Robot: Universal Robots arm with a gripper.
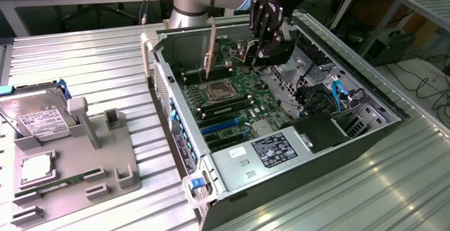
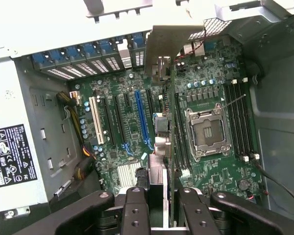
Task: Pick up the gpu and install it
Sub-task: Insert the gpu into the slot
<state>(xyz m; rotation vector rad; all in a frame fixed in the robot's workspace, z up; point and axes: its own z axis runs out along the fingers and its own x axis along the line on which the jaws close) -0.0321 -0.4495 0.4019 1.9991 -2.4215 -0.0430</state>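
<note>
Gpu [image 2: 172, 147], thin flat dark circuit card, pinched on its two faces between the fingers of the black robot gripper [image 2: 162, 203]. Hanging on edge from the hand, inside the open black computer case [image 1: 365, 131], over the green motherboard [image 2: 127, 132]; judged not yet seated. Long axis running straight away from the fingers, with the bent silver metal bracket [image 2: 169, 44] at the far end, close to the rear wall of the case. Below the hand, on one side of the card, the long blue expansion slot [image 2: 142, 117], parallel to it. On the other side, the square metal processor socket [image 2: 206, 129]. Seemingly aligned in direction but offset sideways from the slot.
</note>
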